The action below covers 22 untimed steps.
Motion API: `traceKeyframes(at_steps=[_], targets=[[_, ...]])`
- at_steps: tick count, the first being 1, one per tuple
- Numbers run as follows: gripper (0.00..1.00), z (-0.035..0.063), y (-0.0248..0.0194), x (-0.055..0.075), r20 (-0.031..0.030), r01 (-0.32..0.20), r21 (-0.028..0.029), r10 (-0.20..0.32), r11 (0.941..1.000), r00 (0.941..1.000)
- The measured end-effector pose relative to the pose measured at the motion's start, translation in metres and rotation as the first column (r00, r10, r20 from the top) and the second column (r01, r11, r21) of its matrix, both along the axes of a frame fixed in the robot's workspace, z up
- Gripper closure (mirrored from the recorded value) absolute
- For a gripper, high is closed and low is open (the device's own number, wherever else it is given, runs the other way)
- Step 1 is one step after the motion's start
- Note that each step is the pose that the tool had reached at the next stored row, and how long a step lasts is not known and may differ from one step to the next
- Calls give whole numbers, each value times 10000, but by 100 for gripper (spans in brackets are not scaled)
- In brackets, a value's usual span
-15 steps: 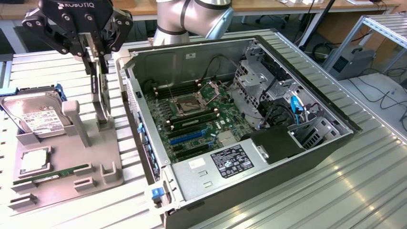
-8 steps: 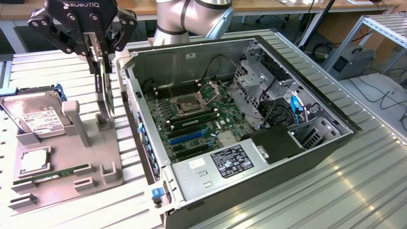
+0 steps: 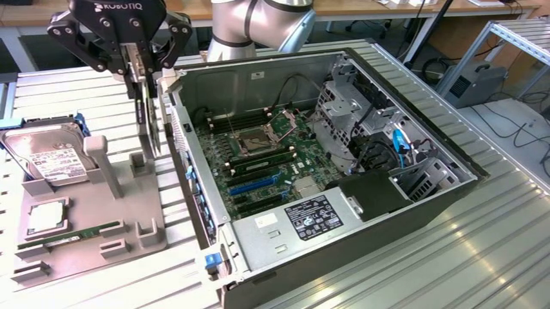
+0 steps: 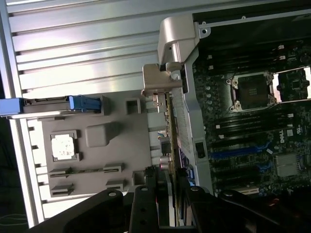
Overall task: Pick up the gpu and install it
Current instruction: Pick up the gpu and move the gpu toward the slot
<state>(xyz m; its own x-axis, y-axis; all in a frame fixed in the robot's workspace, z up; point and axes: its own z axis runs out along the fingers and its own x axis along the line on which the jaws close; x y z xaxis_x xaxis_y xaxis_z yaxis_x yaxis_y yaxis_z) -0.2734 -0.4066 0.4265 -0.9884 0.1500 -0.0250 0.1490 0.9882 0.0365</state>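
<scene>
Claw pointed straight down, clamped on the top edge of the gpu.

Hangs from the grey arm with fingers narrowed onto the card. Holds the gpu upright and edge-on directly beneath the claw, just beside the near wall of the open computer case. From the wrist, shows the claw gripping the gpu, with the case on one side and a grey parts holder on the other. Below the claw on the holder's side: a hard drive, a square processor, a RAM stick. Below on the other side: the motherboard, bare inside the case. Under everything, a ribbed metal worktop. Beyond the claw, wooden desks and cables on the floor.
</scene>
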Motion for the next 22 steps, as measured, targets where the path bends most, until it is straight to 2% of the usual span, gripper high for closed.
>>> traceKeyframes(at_steps=[22], targets=[[72,0,0,159,1,0,0,0,10000,10000]])
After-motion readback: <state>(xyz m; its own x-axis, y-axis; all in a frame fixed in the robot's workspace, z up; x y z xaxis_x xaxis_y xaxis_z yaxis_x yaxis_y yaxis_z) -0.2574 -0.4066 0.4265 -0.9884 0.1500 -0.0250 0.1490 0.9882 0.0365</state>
